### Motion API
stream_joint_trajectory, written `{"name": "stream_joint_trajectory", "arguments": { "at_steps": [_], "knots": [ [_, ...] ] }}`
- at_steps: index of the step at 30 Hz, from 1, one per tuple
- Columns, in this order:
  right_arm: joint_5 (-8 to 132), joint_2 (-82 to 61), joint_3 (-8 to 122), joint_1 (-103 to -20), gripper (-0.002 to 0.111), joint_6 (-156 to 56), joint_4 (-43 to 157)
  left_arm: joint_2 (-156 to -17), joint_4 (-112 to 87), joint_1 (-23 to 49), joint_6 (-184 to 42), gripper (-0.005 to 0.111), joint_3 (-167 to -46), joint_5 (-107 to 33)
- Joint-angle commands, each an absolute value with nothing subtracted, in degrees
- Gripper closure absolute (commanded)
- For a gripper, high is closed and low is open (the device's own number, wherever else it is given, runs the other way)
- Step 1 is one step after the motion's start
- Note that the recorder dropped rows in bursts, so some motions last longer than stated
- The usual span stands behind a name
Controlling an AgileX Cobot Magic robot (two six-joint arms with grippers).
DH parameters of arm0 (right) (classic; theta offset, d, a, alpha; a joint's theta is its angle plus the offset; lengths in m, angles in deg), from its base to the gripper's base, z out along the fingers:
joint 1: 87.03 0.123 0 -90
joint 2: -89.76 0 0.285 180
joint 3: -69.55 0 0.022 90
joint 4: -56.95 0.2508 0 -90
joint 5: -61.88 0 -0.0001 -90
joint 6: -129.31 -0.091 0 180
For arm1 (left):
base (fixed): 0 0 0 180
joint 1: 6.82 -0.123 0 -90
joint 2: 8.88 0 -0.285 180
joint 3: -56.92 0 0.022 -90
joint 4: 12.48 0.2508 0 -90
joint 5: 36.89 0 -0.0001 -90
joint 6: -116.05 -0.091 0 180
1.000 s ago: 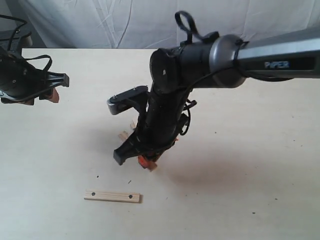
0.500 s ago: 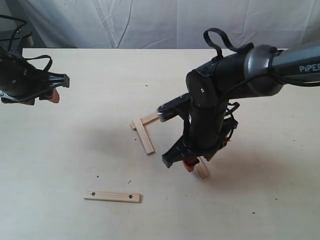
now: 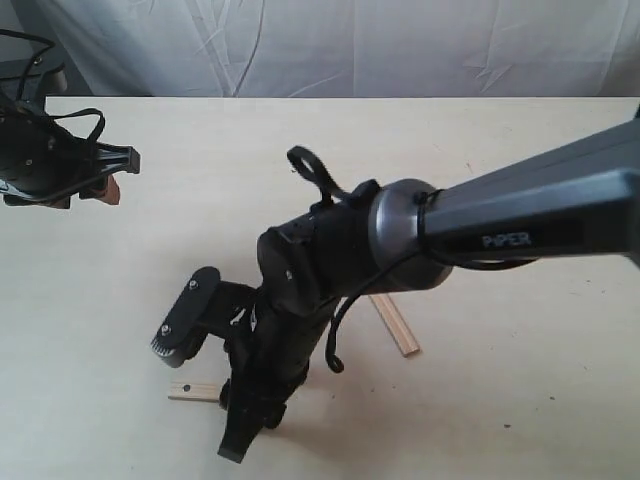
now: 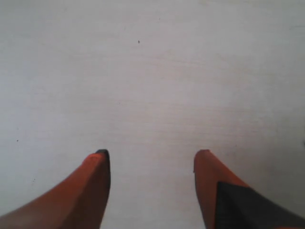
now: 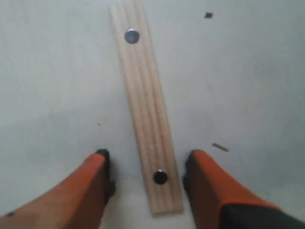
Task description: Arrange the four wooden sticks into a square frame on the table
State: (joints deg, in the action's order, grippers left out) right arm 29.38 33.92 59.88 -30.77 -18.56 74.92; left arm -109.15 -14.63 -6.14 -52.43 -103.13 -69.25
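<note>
A tan wooden stick (image 5: 145,109) with two dark holes lies flat on the table (image 3: 520,400). My right gripper (image 5: 147,157) is open and straddles its near end, with a gap on each side. In the exterior view the right arm (image 3: 330,270) covers most of that stick; only its left end (image 3: 193,391) shows. Another stick (image 3: 395,325) lies slanted just right of the arm. Any other sticks are hidden behind the arm. My left gripper (image 4: 150,155) hangs open over bare table, at the far left (image 3: 100,187) in the exterior view.
A wrinkled white cloth (image 3: 330,45) hangs behind the table's far edge. Tiny dark specks (image 5: 208,15) dot the surface. The right arm's dark bulk blocks the table's middle in the exterior view.
The right arm left a stick lying right of the middle, then swung to the front left over the lone stick. The left arm has not moved.
</note>
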Motion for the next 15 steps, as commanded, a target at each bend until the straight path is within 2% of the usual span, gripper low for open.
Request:
{"name": "stream_joint_trajectory", "arguments": {
  "at_steps": [1, 2, 4, 10, 15],
  "knots": [
    [30.4, 37.0, 60.1, -30.4, 0.071, -18.2, 73.5, -108.6, -15.2, -6.1, -52.5, 0.054, -102.9, -69.0],
    [29.9, 37.1, 60.1, -30.4, 0.08, -18.2, 73.5, -108.6, -15.2, -6.1, -52.5, 0.054, -102.9, -69.0],
    [28.4, 36.7, 60.1, -30.4, 0.108, -18.2, 73.6, -108.6, -15.2, -6.1, -52.6, 0.054, -102.9, -69.0],
    [27.3, 27.8, 60.6, -32.8, 0.108, -26.5, 68.8, -108.6, -15.2, -6.1, -52.6, 0.054, -102.9, -69.0],
    [27.5, 21.7, 63.3, -44.2, 0.109, -35.9, 67.6, -108.6, -15.2, -6.1, -52.6, 0.054, -102.9, -68.6]
  ]
}}
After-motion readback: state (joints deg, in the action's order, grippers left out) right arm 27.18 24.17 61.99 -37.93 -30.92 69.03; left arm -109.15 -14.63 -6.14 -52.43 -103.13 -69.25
